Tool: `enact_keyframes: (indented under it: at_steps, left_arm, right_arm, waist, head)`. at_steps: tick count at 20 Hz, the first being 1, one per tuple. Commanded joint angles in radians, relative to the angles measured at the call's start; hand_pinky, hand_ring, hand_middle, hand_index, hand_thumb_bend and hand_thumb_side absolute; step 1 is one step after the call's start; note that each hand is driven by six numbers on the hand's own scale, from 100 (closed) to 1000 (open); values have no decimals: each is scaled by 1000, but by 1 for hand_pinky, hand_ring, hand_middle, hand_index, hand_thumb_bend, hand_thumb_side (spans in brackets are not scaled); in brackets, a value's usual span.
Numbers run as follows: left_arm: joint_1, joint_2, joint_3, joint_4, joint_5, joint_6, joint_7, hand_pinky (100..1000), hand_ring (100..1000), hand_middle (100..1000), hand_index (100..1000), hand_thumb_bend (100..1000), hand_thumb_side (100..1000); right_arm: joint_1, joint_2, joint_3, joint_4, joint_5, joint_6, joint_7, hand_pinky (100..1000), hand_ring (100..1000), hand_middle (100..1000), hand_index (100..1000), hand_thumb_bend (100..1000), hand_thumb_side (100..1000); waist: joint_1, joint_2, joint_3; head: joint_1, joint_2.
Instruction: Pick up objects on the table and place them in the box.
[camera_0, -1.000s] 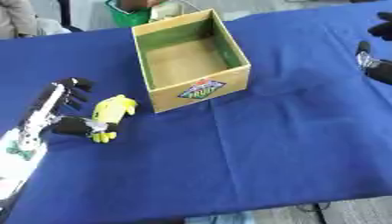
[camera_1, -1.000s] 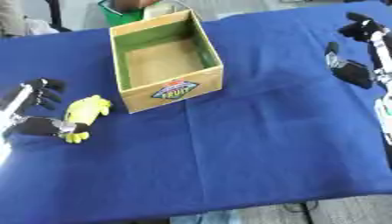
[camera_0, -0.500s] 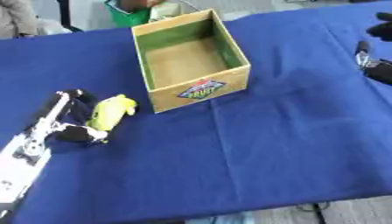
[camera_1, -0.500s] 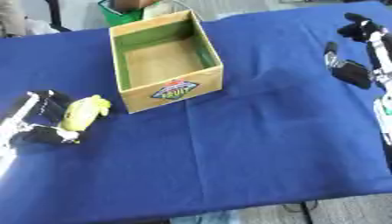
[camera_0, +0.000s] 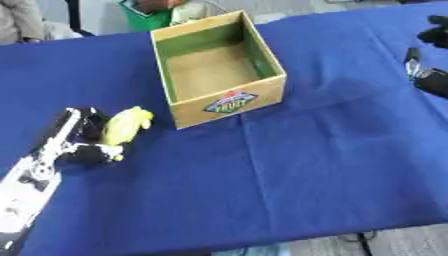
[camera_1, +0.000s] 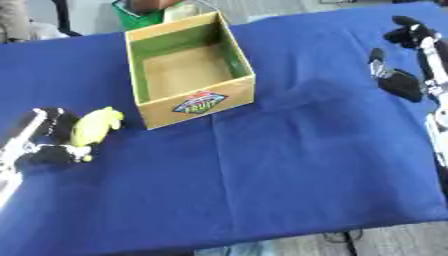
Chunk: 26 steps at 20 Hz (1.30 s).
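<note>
An open wooden box (camera_0: 217, 70) with a green inside and a fruit label on its front stands at the back middle of the blue table (camera_0: 289, 165); nothing shows inside it. To its front left lies a yellow-green object (camera_0: 124, 126). My left hand (camera_0: 83, 142) is beside and under that object, black fingers curled round it from the left. My right hand (camera_1: 404, 75) hovers open at the right edge, fingers pointing left, holding nothing.
A green container (camera_0: 150, 17) stands past the table's far edge, behind the box. The table's front edge (camera_0: 262, 242) runs along the bottom of the views.
My left hand has closed in on the yellow-green object and curled its fingers round it. The right hand has stayed in place.
</note>
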Motion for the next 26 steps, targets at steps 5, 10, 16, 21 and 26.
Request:
enact_keyframes:
  at_steps: [5, 10, 16, 21, 26]
  left_arm:
    - [-12, 23, 29, -26, 27, 9, 48, 369, 354, 362, 502, 240, 100]
    - [-15, 49, 43, -44, 5, 1, 84, 311, 298, 305, 446, 239, 100]
    - [-45, 86, 62, -56, -11, -16, 142, 238, 216, 221, 361, 189, 100]
    - [-112, 111, 71, -56, -28, -33, 155, 222, 195, 197, 335, 189, 100]
    - [-216, 111, 60, -33, -47, -51, 153, 231, 202, 204, 341, 191, 100]
  right_arm:
    - [-15, -23, -10, -21, -3, -2, 0, 854, 795, 705, 933, 100, 230]
    - [-12, -22, -11, -23, -3, -2, 1, 854, 795, 704, 929, 100, 230]
    - [-12, -23, -12, -24, -2, -2, 1, 854, 796, 703, 926, 100, 231]
    - [-12, -21, -10, -23, -1, -3, 3, 854, 796, 702, 926, 100, 230]
    - [-17, -16, -3, -21, -1, -6, 9, 853, 796, 703, 926, 100, 230]
  waist:
    - [-5, -13, 1]
    - [-2, -15, 1]
    - [-1, -17, -4]
    - [0, -21, -10]
    - [-1, -24, -26]
  head:
    - [-5, -13]
    - [-8, -16]
    - [-11, -20]
    - [-12, -25]
    - [-3, -24]
